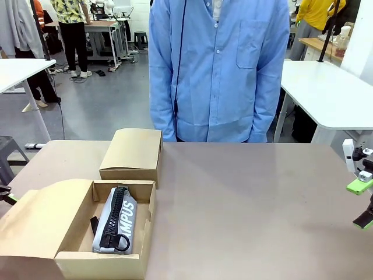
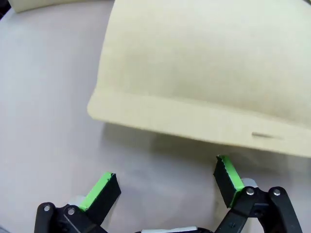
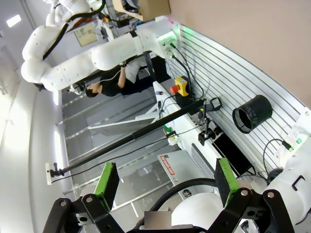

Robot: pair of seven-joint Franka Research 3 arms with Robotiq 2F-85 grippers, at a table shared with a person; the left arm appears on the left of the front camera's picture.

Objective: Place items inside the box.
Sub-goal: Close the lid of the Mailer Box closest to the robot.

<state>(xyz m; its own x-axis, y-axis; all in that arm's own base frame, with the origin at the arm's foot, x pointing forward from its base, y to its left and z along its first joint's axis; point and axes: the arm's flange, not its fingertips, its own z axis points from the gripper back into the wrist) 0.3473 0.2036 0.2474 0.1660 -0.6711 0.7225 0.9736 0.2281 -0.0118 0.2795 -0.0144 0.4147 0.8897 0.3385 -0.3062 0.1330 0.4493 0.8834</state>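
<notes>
The box (image 1: 70, 256), long brown cardboard, stands at the table's near left with its wide flap (image 1: 41, 216) folded open to the left. Inside it lies a grey-blue zip pouch (image 1: 116, 220) with white lettering and a black zipper. My left gripper (image 2: 165, 187) hovers open over the bare table just short of the flap (image 2: 204, 73), holding nothing; a sliver of it shows in the front view at the left edge (image 1: 4, 194). My right gripper (image 1: 362, 204) stands open and empty at the table's far right edge, and in its own view (image 3: 166, 178) it faces the robot's base.
A smaller closed brown box (image 1: 132, 153) sits right behind the box. A person in a light blue shirt (image 1: 215, 70) stands at the far edge, hands out of sight. The table's middle and right (image 1: 250, 210) are bare.
</notes>
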